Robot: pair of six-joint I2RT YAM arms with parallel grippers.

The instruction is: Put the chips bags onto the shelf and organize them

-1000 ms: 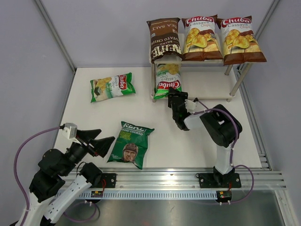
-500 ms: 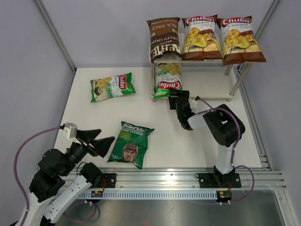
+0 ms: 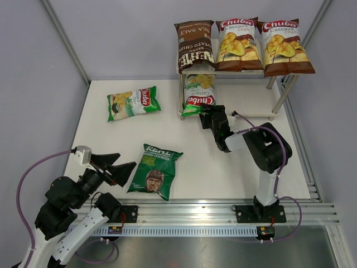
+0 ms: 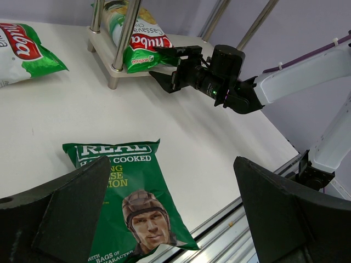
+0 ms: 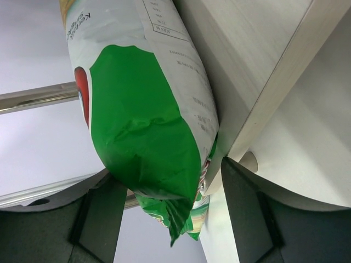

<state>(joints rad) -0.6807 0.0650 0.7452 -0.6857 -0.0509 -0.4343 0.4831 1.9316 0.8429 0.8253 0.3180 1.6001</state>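
Note:
The shelf (image 3: 245,103) stands at the back right. Its top board holds the brown Kettle bag (image 3: 195,47) and two brown-and-white Chuba bags (image 3: 240,43) (image 3: 284,47). A green-and-white Chuba bag (image 3: 199,94) lies at the left end of the lower board, its end hanging over the front edge. My right gripper (image 3: 207,113) is open, its jaws on either side of that bag's end (image 5: 148,126), not pressing it. A second green Chuba bag (image 3: 134,103) and the dark green REAL bag (image 3: 155,171) lie flat on the table. My left gripper (image 3: 125,170) is open and empty, beside the REAL bag (image 4: 126,192).
An aluminium rail (image 3: 212,212) runs along the near edge of the table. Metal frame posts (image 3: 67,42) and grey walls close in the back and sides. A shelf leg (image 4: 123,38) stands just left of the lower bag. The right arm (image 4: 296,82) reaches across the table's right half.
My right gripper has moved a little forward and right, closer to the lower board's front edge and the green Chuba bag's end. The left arm and the other bags have not moved.

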